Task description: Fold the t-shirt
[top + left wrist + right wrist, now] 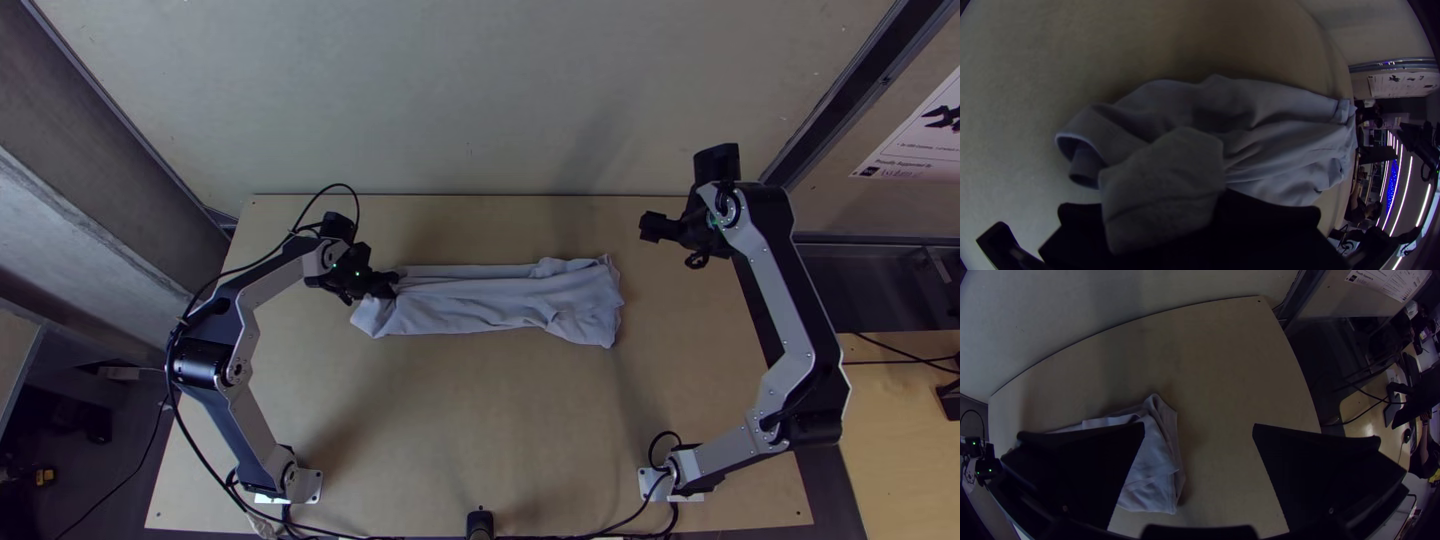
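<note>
The light grey t-shirt point(490, 300) lies as a long narrow folded strip across the middle of the table, its right end creased. At the strip's left end, my left gripper point(388, 284) is shut on the cloth. In the left wrist view a piece of the t-shirt point(1160, 175) rises between the fingers of the left gripper point(1160, 220), with an open fabric loop beside it. My right gripper point(650, 228) is above the table, up and to the right of the cloth. The right wrist view has the right gripper point(1199, 435) wide open, the t-shirt point(1152, 470) lying below it.
Bare wooden tabletop point(480, 420) lies between the cloth and the arm bases. A pale wall panel point(470, 100) stands beyond the table's far edge. Black cables run along the left arm and the near edge.
</note>
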### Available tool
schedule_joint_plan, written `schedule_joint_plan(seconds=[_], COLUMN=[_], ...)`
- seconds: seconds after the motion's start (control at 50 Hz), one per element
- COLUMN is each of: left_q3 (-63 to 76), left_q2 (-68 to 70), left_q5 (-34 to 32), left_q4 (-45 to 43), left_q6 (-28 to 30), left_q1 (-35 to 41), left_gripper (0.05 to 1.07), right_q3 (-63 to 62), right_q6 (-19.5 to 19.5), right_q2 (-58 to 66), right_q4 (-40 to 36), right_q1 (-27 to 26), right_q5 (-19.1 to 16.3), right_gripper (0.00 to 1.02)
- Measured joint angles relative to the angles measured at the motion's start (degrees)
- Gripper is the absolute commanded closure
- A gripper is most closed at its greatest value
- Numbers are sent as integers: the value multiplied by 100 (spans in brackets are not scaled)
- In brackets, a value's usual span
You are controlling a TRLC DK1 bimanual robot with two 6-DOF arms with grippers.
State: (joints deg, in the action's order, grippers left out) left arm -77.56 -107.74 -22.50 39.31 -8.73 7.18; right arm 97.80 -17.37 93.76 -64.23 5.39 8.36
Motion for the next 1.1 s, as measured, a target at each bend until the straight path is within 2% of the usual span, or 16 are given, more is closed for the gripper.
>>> schedule_joint_plan(seconds=[0.18, 0.5, 0.62, 0.72, 0.9, 1.0, 1.1], left_q3=[-37, -754, -1220, -1532, -1884, -2031, -2367], left_q2=[107, 111, 70, 46, 79, 166, 262], left_q5=[208, 1143, 1631, 2446, 3445, 3856, 4188], left_q4=[610, 1484, 1655, 1676, 1725, 1928, 2520], left_q6=[415, 1749, 2271, 2667, 3097, 3200, 3215], left_q1=[-682, -2332, -2874, -3156, -3126, -2769, -2262], left_gripper=[105, 105, 105, 105, 105, 105, 105], right_q3=[-70, -243, -256, -269, -372, -380, -380], right_q6=[-2, -42, -50, -83, -173, -197, -216], right_q2=[-85, -131, -131, -144, -192, -195, -216], right_q4=[103, 210, 214, 221, 229, 229, 232], right_q1=[15, 61, 111, 136, 168, 181, 201], right_q5=[2, 2, 2, 2, 2, 2, 0], right_gripper=[3, 3, 3, 3, 3, 3, 3])
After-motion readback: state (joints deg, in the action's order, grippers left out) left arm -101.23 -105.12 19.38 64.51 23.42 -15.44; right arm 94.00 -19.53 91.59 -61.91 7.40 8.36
